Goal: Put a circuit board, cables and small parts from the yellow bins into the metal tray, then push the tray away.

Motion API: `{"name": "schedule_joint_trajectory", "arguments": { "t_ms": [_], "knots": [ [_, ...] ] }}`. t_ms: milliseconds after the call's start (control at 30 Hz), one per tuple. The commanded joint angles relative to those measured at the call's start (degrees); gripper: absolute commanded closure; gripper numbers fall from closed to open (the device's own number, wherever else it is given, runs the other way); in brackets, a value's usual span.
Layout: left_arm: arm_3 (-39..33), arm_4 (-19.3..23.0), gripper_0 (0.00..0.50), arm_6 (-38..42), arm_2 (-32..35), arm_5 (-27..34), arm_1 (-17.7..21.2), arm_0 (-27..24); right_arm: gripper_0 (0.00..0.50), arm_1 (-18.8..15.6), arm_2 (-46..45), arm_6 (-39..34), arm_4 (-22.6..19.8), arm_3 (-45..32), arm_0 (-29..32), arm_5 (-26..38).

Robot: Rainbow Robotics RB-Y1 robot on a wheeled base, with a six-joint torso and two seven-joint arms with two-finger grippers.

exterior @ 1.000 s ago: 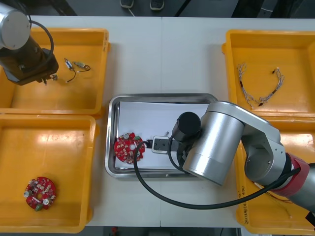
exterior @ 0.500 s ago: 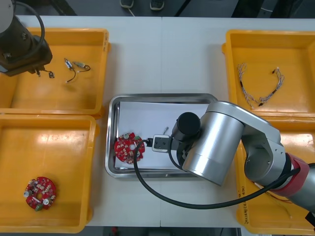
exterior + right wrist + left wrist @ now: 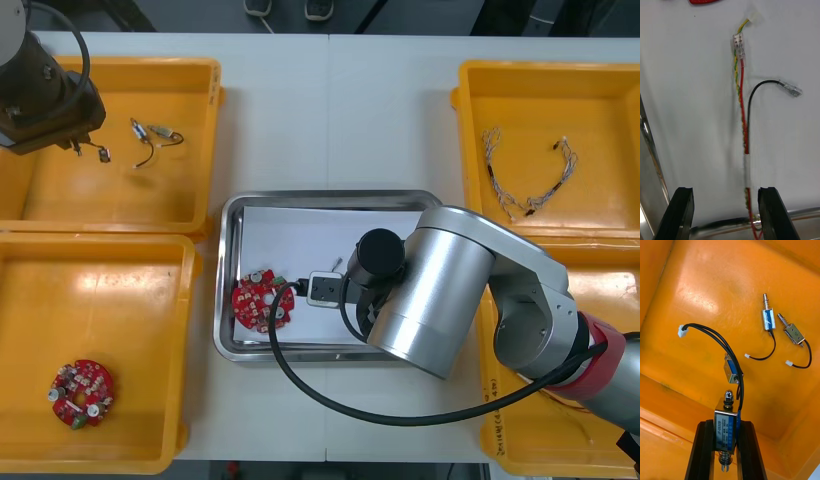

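Note:
Over the far left yellow bin [image 3: 190,110], my left gripper [image 3: 726,424] is shut on a small metal part [image 3: 727,407] with a looping black cable [image 3: 715,339], lifted off the bin floor. In the front view the left gripper [image 3: 78,146] is near the bin's left side. My right gripper [image 3: 725,213] stands open low over the metal tray [image 3: 232,330], its fingers [image 3: 682,212] either side of a red and yellow cable [image 3: 740,93] that lies on the white inside. A black cable [image 3: 752,101] lies beside it. A round red circuit board [image 3: 262,302] rests at the tray's left.
Two more small metal parts [image 3: 768,318] with black leads lie on the far left bin's floor. Another circuit board [image 3: 80,393] sits in the near left bin. Twisted cables [image 3: 528,185] lie in the far right bin [image 3: 470,120]. My right arm covers much of the tray's right.
My right gripper has opened and let go of the red and yellow cable in the tray. My left gripper has drawn back toward the bin's far left corner with its small metal part.

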Motion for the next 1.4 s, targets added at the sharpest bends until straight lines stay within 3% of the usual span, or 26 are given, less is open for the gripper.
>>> {"name": "schedule_joint_trajectory", "arguments": {
  "t_ms": [33,300,600,767,1000,1200,1400],
  "knots": [
    [-0.2,0.1,0.5,-6.6,1.6,-0.5,2.2,-2.4,0.0,1.3,-1.3,0.6,1.0,-2.9,0.5,0.3],
    [4.6,0.8,0.499,-7.2,1.2,-5.4,2.2,-2.4,0.0,1.3,-1.3,1.0,1.6,-3.6,0.4,1.0],
    [8.8,-0.6,0.499,-7.2,-3.4,-10.7,2.2,-2.4,0.0,1.9,-5.0,1.0,0.6,-4.3,0.4,4.3],
    [13.0,0.5,0.5,-7.8,-5.7,-14.3,2.1,-2.4,0.0,3.1,-12.5,1.0,-3.6,-4.5,-0.6,10.2],
    [15.5,0.5,0.499,-7.8,-8.5,-17.2,1.7,-2.3,0.0,2.9,-22.5,0.6,-6.7,-6.3,-1.9,10.2],
    [17.8,1.8,0.5,-7.8,-10.9,-19.4,1.8,-2.4,0.0,1.5,-31.8,1.2,-9.0,-7.3,-3.5,10.2],
    [19.1,2.4,0.5,-7.9,-13.3,-23.4,1.5,-1.0,0.0,-2.2,-40.9,1.3,-11.6,-7.9,-3.5,10.2]
  ]
}}
